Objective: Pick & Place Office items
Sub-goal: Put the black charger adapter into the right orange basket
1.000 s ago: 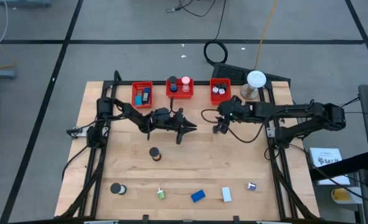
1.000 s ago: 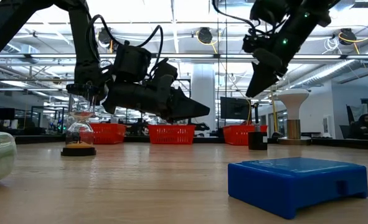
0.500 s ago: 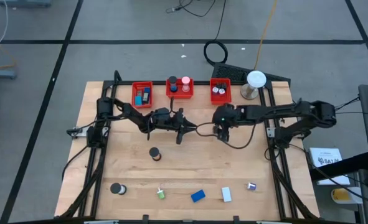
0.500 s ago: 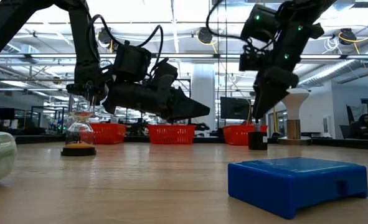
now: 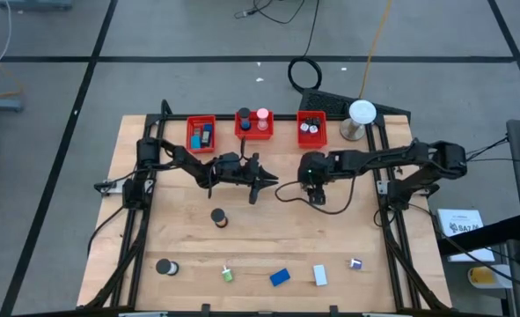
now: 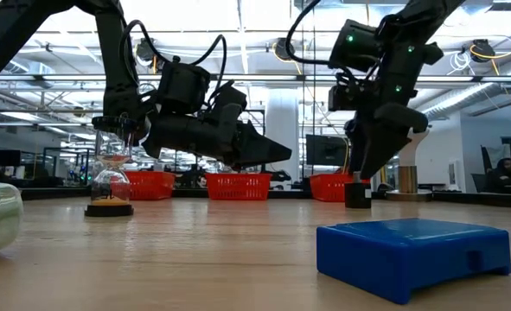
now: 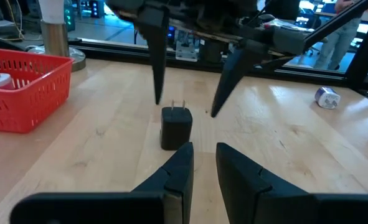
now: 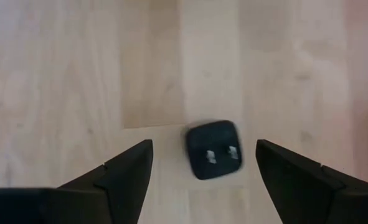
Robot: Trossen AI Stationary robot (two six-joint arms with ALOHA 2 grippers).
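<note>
We hang the right gripper (image 8: 203, 163), fingers wide apart, straight over the upright plug (image 8: 213, 150); left gripper (image 7: 203, 163) nearly closed, empty.

loc: robotics lab/workshop | evid: taped concrete floor (image 5: 57, 88), ceiling pipes (image 6: 264, 82), monitors (image 6: 324, 149)

A black plug adapter (image 8: 213, 150) stands upright mid-bench, its two metal prongs pointing up. An hourglass (image 6: 111, 183) with dark end caps stands upright left of centre. A black roll (image 5: 164, 267) lies near the front left corner. Along the front edge lie four small things in a row, each apart from the next — a green-and-white piece (image 5: 228, 275), a flat blue rectangular block (image 5: 280, 277), a white block (image 5: 320, 276) and a small white-and-blue item (image 5: 355, 263).
</note>
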